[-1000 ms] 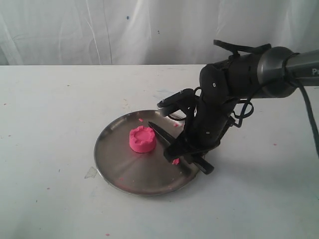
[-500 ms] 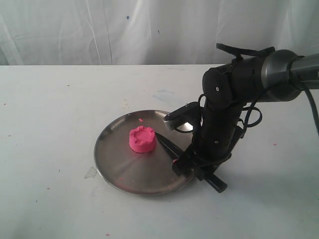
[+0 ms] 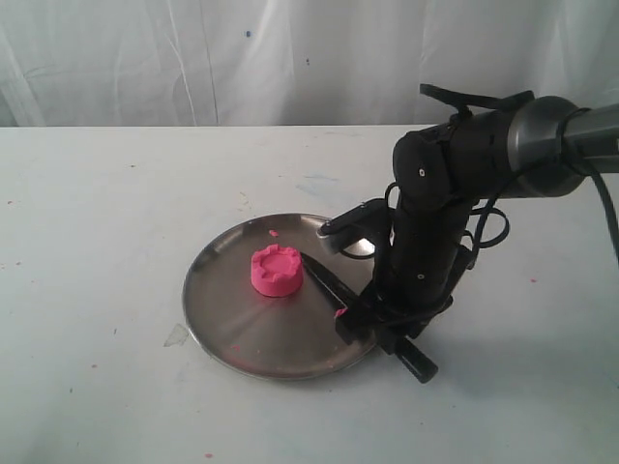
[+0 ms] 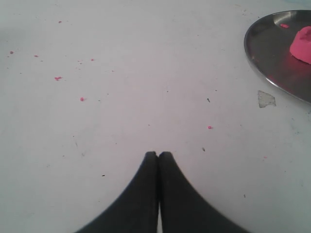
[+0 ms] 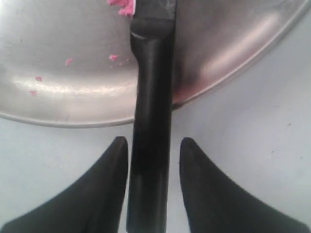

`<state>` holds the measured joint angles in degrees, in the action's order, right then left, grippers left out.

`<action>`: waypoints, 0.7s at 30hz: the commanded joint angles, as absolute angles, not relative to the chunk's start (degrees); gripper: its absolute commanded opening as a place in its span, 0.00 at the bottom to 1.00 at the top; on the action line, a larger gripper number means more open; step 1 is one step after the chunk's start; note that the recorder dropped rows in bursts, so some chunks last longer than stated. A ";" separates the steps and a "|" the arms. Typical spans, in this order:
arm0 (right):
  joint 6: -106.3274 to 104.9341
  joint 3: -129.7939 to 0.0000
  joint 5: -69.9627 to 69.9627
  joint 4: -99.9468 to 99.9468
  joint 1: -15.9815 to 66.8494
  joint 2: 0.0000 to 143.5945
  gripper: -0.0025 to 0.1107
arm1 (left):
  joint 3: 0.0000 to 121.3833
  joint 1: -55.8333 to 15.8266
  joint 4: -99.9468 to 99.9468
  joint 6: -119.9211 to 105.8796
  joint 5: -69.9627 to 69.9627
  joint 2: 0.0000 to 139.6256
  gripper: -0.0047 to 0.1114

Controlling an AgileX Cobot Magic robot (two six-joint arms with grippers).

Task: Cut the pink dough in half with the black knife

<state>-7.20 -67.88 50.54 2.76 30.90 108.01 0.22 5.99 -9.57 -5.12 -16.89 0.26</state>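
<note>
The pink dough [image 3: 276, 270] is one whole notched puck on the steel plate [image 3: 232, 329], left of centre; its edge shows in the left wrist view [image 4: 302, 44]. The black knife [image 3: 324, 277] lies with its tip beside the dough and its handle out over the plate's front-right rim onto the table. My right gripper [image 3: 372, 324] is low over that rim. In the right wrist view the fingers [image 5: 153, 141] straddle the knife handle [image 5: 150, 121], open, with a gap on each side. My left gripper [image 4: 158, 154] is shut and empty above bare table, away from the plate [image 4: 272, 53].
Tiny pink crumbs dot the plate [image 5: 73, 73] and the white table. A clear scrap of tape [image 3: 176, 335] lies by the plate's left rim. A white curtain closes off the back. The right arm's cables hang near the plate's right side.
The right gripper has shifted from over the plate to its front-right rim, and the knife has slid the same way, its tip moving away from the dough's far side. The dough has not moved.
</note>
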 commanded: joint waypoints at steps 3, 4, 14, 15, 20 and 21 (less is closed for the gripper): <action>-7.86 -67.81 51.29 2.79 30.77 107.42 0.38 | 0.00 5.53 -9.78 -5.10 -17.16 0.00 0.04; -7.86 -67.81 51.29 2.79 30.77 107.42 0.38 | 0.00 5.53 -9.78 -5.10 -17.16 0.00 0.04; -7.86 -69.44 56.04 2.79 30.77 107.42 0.38 | 0.00 5.53 -9.78 -5.10 -17.16 0.00 0.04; -7.86 -70.11 58.01 2.79 30.77 107.18 0.38 | 0.00 5.53 -9.78 -5.10 -17.16 0.00 0.04; -7.86 -71.94 63.58 1.90 30.77 102.99 0.37 | 0.00 5.53 -9.78 -5.10 -17.16 0.00 0.04; -7.86 -72.04 63.70 1.01 30.77 101.64 0.37 | 0.00 5.53 -9.78 -5.10 -17.16 0.00 0.04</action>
<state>-7.20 -71.26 61.34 2.62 30.90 105.04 0.22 5.99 -9.57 -5.12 -16.89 0.26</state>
